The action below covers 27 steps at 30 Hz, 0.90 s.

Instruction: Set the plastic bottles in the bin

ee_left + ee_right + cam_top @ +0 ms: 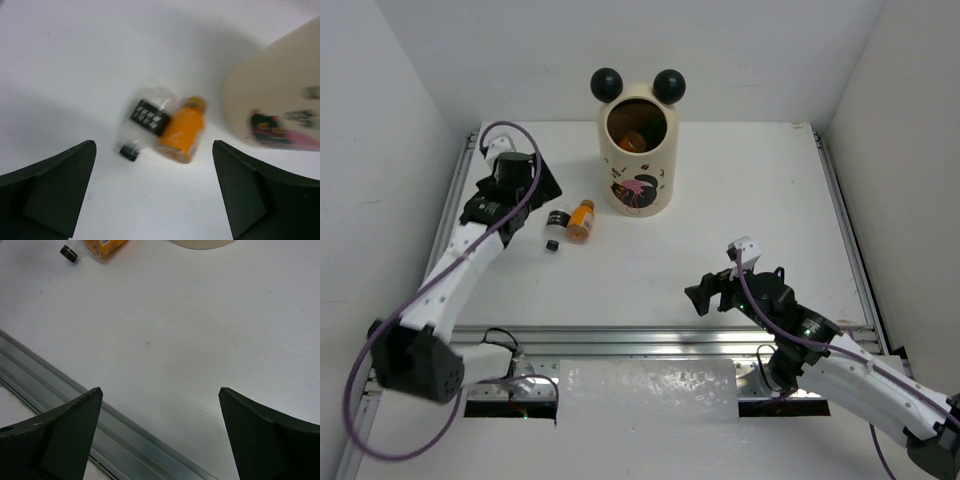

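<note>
An orange bottle (581,221) (184,131) lies on the table just left of the bin (638,160) (280,100). Against its left side lies a clear bottle (556,228) (147,122) with a black cap and a dark label. Another orange bottle (632,140) shows inside the cream bin with its two black ball ears. My left gripper (542,188) (154,147) hangs open just left of the two lying bottles, holding nothing. Near the table's front right, my right gripper (702,296) (160,392) is open and empty, far from them. The orange bottle (102,245) sits at the top edge of the right wrist view.
An aluminium rail (650,340) (75,390) runs along the near table edge, under my right gripper. White walls close in the table (750,190) on the left, back and right.
</note>
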### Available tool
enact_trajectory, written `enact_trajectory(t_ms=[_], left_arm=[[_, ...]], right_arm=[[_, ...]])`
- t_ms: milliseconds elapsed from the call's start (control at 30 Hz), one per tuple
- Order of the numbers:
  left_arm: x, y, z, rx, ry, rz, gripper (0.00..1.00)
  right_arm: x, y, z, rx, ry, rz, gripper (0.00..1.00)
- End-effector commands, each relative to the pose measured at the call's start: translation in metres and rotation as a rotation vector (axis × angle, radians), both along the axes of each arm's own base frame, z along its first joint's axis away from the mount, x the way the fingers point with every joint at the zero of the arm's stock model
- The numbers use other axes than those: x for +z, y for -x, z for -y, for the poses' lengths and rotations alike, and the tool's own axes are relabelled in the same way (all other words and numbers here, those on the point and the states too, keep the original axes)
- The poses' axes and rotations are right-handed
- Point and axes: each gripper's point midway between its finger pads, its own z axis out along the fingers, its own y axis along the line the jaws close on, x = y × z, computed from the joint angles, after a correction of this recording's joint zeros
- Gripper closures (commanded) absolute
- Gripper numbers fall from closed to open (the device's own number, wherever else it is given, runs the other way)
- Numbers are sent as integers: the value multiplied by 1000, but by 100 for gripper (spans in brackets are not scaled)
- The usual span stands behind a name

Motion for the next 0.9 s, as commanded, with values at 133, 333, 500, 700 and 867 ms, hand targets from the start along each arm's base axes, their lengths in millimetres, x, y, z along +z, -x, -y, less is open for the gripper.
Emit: enact_trajectory(t_ms=[133,333,500,700,867], left_arm=[[-138,1,-6,-194,127,-488,6],[-175,-13,-3,-215,135,-586,10],[-187,-25,-2,-227,135,-599,10],[-202,-43,-21,-161,54,-646,14],[-205,-52,-21,-185,41,-651,23]], right_arm=[[0,4,-16,80,-28,10,1],[0,10,-25,149,-34,10,1],[-2,14,-27,176,-35,0,1],[-2,18,-32,204,-47,-9,1],[-5,17,-32,202,-48,-16,1]])
